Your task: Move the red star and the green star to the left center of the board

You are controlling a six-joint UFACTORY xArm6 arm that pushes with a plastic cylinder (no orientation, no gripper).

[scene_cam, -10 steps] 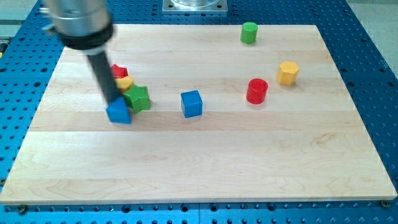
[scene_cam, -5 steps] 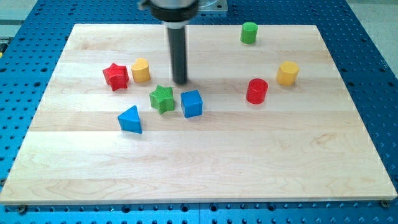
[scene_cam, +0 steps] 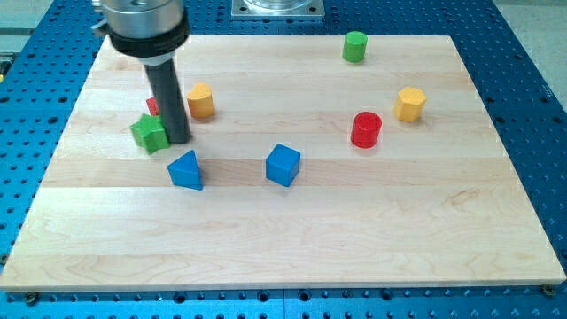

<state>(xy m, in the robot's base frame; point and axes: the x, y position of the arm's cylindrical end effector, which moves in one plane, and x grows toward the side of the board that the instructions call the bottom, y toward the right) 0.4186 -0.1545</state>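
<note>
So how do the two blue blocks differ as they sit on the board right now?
The blue triangular block is a wedge with a pointed top, while the blue cube has square faces and sits turned corner-on to the camera. The triangular block lies further toward the view's left, just below my tip and the green star; the cube stands alone near the board's middle. Both share the same blue and rest flat on the board.

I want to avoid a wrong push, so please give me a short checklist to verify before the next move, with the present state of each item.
1. My tip at the green star, on its right side in the view: ok.
2. Red star position visible: cannot tell, mostly hidden behind the rod.
3. Both stars at left centre: not ok, still above centre.
4. Yellow block apart from the stars: ok.
5. Blue triangle apart from the green star: ok.
</note>
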